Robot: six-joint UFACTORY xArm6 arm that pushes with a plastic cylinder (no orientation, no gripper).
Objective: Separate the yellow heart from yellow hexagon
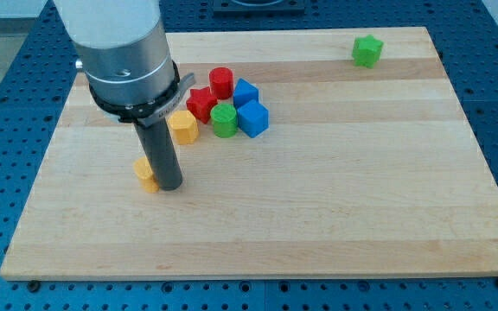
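My tip (pixel 170 186) rests on the worktop (pixel 335 207), touching the right side of the yellow heart (pixel 145 174) — there is no hand, only the bare rod, so nothing is gripped. The yellow hexagon (pixel 182 126) sits apart toward the view's top, just beside the red star (pixel 201 103) and green cylinder (pixel 224 120).

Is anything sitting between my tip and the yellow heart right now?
Nothing visible. My tip is right against the small yellow heart block, on its view-right side. The yellow hexagon block sits apart, toward the view's top, beside the red, green and blue cluster.
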